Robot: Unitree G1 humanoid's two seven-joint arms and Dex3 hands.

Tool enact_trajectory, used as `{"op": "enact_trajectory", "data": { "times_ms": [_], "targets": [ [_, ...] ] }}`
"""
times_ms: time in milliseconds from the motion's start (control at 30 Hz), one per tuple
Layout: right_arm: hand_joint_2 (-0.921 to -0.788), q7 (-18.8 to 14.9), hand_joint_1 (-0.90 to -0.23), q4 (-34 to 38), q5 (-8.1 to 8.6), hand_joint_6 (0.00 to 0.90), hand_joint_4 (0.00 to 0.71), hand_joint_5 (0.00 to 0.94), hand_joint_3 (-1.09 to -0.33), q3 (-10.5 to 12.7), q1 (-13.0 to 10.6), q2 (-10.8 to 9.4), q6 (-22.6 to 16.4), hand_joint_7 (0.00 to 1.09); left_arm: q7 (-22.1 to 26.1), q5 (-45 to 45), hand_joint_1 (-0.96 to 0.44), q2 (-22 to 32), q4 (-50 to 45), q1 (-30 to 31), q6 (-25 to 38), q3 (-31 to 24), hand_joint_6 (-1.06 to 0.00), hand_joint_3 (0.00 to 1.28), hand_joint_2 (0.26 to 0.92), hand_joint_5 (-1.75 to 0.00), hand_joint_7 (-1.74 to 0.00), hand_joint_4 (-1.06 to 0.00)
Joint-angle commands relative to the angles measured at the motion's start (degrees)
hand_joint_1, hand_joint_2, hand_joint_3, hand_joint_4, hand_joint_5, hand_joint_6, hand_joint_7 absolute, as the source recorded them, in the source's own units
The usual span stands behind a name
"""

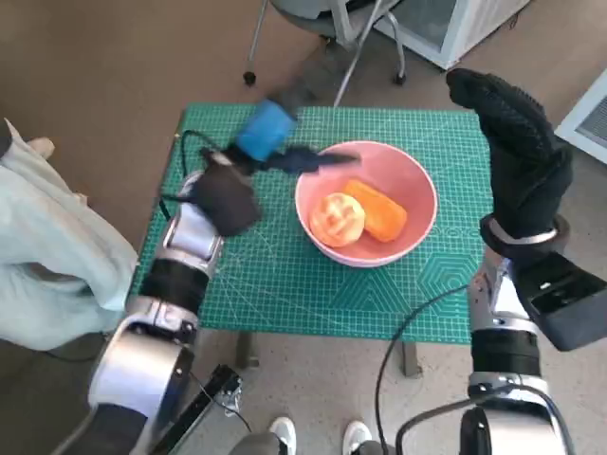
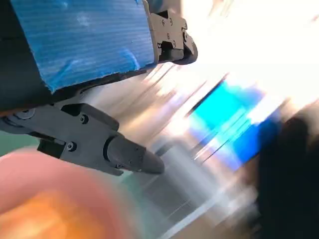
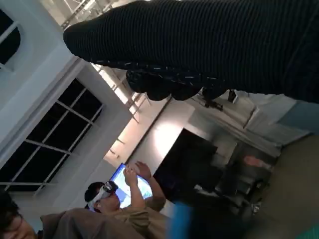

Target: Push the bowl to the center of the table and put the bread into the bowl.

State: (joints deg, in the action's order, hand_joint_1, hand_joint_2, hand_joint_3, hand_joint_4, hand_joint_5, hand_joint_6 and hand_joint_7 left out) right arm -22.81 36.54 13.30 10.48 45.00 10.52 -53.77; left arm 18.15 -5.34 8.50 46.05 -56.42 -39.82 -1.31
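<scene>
green worktop (image 1: 285, 284) holds a pink bowl (image 1: 417, 204) with bread (image 1: 339, 218) inside. left hand (image 1: 275, 142) empty, fingers apart well above the rim; right hand (image 1: 517, 142) raised, empty. task looks finished; next, likely withdrawing.

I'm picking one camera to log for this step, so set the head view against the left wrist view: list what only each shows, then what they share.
Only the head view shows the whole green cutting-mat table, the round pale bread roll lying in the bowl, the right hand in its black knitted glove raised beside the table, and a chair base beyond the table.

Only the left wrist view shows the left hand's black fingers close up, holding nothing.

Both show the blue-taped left hand, the pink round bowl and the orange piece in it, though the wrist view is badly blurred.
</scene>
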Motion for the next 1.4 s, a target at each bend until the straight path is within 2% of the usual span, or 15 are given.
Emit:
{"op": "enact_trajectory", "data": {
  "times_ms": [33, 167, 267, 433, 800, 933, 1067, 1400],
  "targets": [
    [-0.921, 3.08, -0.521, -1.24, -2.83, 0.031, 0.347, 0.002, -0.710, -0.41, 0.99, -0.12, 1.32, 0.77, 0.39, -6.80, -0.48, -3.23, -10.50, 5.75, 2.56, -2.30, -0.19, 0.21, 0.921, -0.03, -0.47, -0.29],
    [-0.921, 5.50, -0.514, -1.94, -5.31, 0.033, 0.348, 0.002, -0.721, -0.67, 1.71, 0.05, 1.54, 0.77, -0.11, -6.98, -0.46, -2.45, -17.43, 9.40, 5.57, -2.35, -0.11, 0.24, 0.921, -0.02, -0.65, -0.30],
    [-0.921, 6.89, -0.515, -2.37, -6.95, 0.035, 0.349, 0.002, -0.738, -0.98, 2.10, 0.23, 1.65, 0.77, -0.05, -8.42, -0.46, -2.85, -21.27, 11.46, 8.25, -2.66, -0.08, 0.24, 0.921, -0.02, -0.70, -0.30],
    [-0.921, 7.96, -0.518, -1.60, -8.13, 0.036, 0.349, 0.002, -0.752, -1.56, 2.95, 0.47, 1.73, 0.77, -0.31, -10.05, -0.46, -3.53, -25.55, 13.72, 12.21, -2.90, -0.07, 0.25, 0.921, -0.02, -0.73, -0.30],
    [-0.921, 8.03, -0.533, -2.65, -7.75, 0.028, 0.335, 0.000, -0.752, -3.07, 2.99, 0.57, 3.20, 0.75, -0.58, -10.28, -0.47, -4.71, -28.60, 15.82, 13.04, -3.62, -0.06, 0.23, 0.921, -0.02, -0.73, -0.32],
    [-0.921, 8.10, -0.540, -2.97, -7.61, 0.027, 0.333, 0.000, -0.750, -3.22, 2.88, 0.64, 3.66, 0.75, -0.97, -9.35, -0.47, -4.57, -28.56, 16.02, 12.05, -3.82, -0.09, 0.22, 0.921, -0.02, -0.64, -0.31],
    [-0.921, 7.56, -0.547, -3.60, -6.57, 0.026, 0.333, 0.000, -0.746, -3.43, 2.80, 0.44, 4.70, 0.75, -1.24, -8.98, -0.48, -4.50, -28.92, 16.23, 11.91, -3.88, -0.11, 0.22, 0.921, -0.01, -0.58, -0.30],
    [-0.921, 7.40, -0.569, -5.13, -5.94, 0.026, 0.333, 0.000, -0.718, -4.06, 2.42, 0.00, 6.32, 0.74, -1.72, -8.63, -0.48, -4.50, -29.24, 16.55, 12.61, -4.20, -0.14, 0.21, 0.921, 0.00, -0.53, -0.29]
  ]
}}
